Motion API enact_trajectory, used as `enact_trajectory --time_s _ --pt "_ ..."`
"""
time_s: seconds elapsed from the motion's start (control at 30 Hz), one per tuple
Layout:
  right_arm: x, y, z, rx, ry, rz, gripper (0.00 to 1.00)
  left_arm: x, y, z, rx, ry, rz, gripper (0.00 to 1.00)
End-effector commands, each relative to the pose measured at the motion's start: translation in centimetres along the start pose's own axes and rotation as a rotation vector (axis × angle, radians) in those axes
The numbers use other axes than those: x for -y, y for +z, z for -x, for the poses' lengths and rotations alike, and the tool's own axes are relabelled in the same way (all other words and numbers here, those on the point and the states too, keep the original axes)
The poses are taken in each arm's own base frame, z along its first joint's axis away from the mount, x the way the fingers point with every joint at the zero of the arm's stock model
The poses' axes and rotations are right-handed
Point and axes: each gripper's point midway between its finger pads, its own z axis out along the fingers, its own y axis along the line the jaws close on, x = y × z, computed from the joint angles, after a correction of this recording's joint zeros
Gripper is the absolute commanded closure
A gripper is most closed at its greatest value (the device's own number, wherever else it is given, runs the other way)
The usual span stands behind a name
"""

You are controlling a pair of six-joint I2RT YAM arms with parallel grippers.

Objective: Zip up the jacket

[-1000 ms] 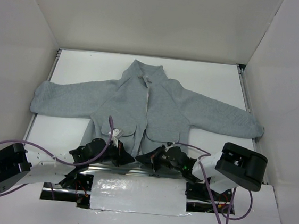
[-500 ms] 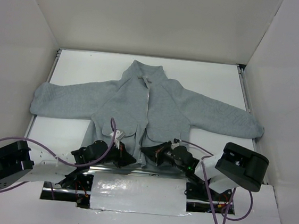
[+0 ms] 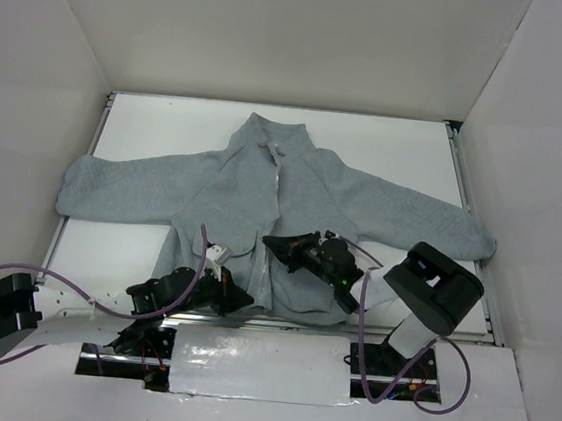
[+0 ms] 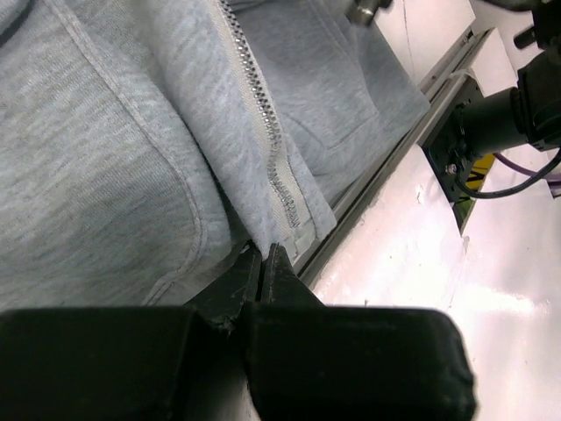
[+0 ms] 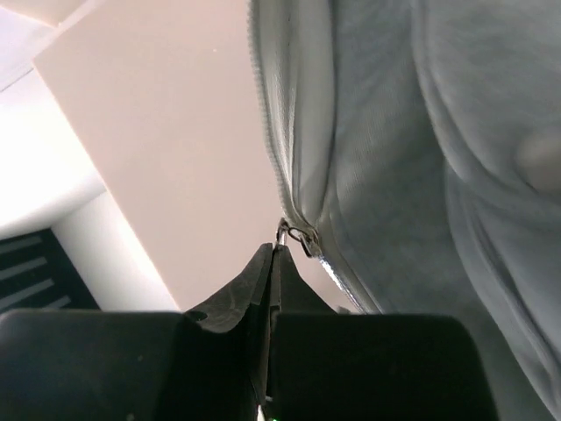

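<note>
So the right gripper [image 5: 273, 253] has its two fingers pinched together right on the little metal zipper pull [image 5: 295, 235]. The pale zipper tape [image 5: 279, 132] runs up from there along the grey fleece jacket [image 5: 421, 219], which fills the right side.

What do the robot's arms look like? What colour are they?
The left arm and right arm are chunky black joint blocks joined by white tubes. The left gripper and right gripper have slim black fingers tapering to points. Thin purple cables loop off each arm.
</note>
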Motion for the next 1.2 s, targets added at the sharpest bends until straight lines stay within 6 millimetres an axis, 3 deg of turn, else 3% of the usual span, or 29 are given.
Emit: enact_trajectory --time_s 0.0,0.13,0.37,0.4,0.5,0.57,0.67,0.7,0.8,0.87,0.93,0.97,1.0,1.03,1.17 --pt "-7.3 1.9 0.8 0.002 0.306 0.177 1.00 -1.1 -1.1 -3.6 -0.116 0.000 0.012 1.00" --pt "-8.8 4.2 2.1 0.032 0.313 0.198 1.00 -1.1 -1.2 -3.9 -0.125 -0.005 0.023 1.00" --pt "-10.9 6.5 7.1 0.135 0.303 0.200 1.00 -0.8 -1.7 -4.4 -0.131 -0.016 0.027 1.00" --pt "-11.3 6.6 8.1 0.152 0.305 0.206 1.00 -0.8 -1.7 -4.4 -0.130 -0.016 0.032 1.00" --pt "-12.6 6.3 8.4 0.150 0.304 0.219 1.00 -0.7 -1.9 -4.7 -0.136 -0.020 0.037 1.00" --pt "-12.8 5.7 8.0 0.151 0.305 0.206 1.00 -0.6 -2.0 -4.7 -0.135 -0.027 0.034 1.00" --pt "-12.1 5.6 9.3 0.224 0.295 0.164 1.00 0.0 -2.1 -4.9 -0.141 -0.037 0.016 1.00" --pt "-12.4 5.7 10.2 0.242 0.299 0.166 1.00 0.0 -2.2 -5.1 -0.148 -0.039 0.018 1.00" --pt "-13.7 5.5 10.6 0.202 0.322 0.224 1.00 0.2 -2.3 -5.7 -0.174 -0.034 0.027 1.00" --pt "-15.9 4.5 9.6 0.170 0.314 0.284 1.00 0.6 -2.6 -6.2 -0.191 -0.031 0.035 1.00" --pt "-18.5 2.9 7.1 0.135 0.261 0.310 1.00 1.0 -2.9 -6.5 -0.194 -0.032 0.040 1.00" --pt "-17.6 2.9 6.7 0.157 0.233 0.256 1.00 1.4 -3.0 -6.1 -0.182 -0.042 0.034 1.00" --pt "-18.9 1.7 4.0 0.114 0.198 0.276 1.00 1.6 -3.2 -6.2 -0.182 -0.038 0.034 1.00" --pt "-19.1 1.4 2.7 0.101 0.174 0.271 1.00 1.2 -3.4 -6.0 -0.180 -0.031 0.066 1.00" --pt "-17.3 2.1 -2.4 -0.049 0.111 0.214 1.00 1.2 -3.8 -4.4 -0.137 -0.022 0.101 1.00"
